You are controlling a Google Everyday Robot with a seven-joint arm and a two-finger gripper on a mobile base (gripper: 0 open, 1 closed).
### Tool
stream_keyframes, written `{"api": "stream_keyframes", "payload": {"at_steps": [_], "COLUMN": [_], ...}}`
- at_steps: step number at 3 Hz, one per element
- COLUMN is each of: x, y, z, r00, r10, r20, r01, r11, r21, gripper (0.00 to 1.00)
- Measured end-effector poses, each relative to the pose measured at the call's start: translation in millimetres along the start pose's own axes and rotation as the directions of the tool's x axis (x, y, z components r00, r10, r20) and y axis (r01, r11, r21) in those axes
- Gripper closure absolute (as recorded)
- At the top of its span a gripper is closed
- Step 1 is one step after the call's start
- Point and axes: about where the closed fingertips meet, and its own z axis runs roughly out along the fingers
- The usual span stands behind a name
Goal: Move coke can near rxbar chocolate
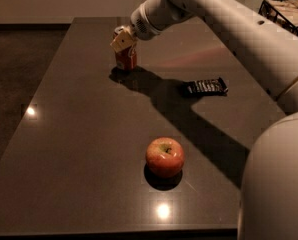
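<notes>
The red coke can (125, 60) stands upright at the far middle of the dark table (79, 134), with its top covered by my gripper. My gripper (123, 40) comes in from the right on the white arm (214, 9) and is shut on the can's upper part. The can's base is at or just above the table surface. The black rxbar chocolate (205, 87) lies flat to the right of the can and a little nearer, well apart from it. The arm's shadow runs between them.
A red-yellow apple (165, 156) sits near the front middle of the table. A wire basket (286, 11) stands at the far right behind the arm. The robot's white body (279, 184) fills the lower right corner.
</notes>
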Motion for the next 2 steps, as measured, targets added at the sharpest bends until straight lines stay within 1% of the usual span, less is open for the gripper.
{"api": "stream_keyframes", "payload": {"at_steps": [1, 2], "x": [15.2, 31.6], "y": [-12.4, -20.4], "z": [-30.1, -61.1], "r00": [1.0, 0.999], "r10": [0.027, 0.039], "r20": [0.005, 0.005], "r01": [-0.027, -0.04], "r11": [0.999, 0.9973], "r21": [0.036, 0.062], "gripper": [1.0, 1.0]}}
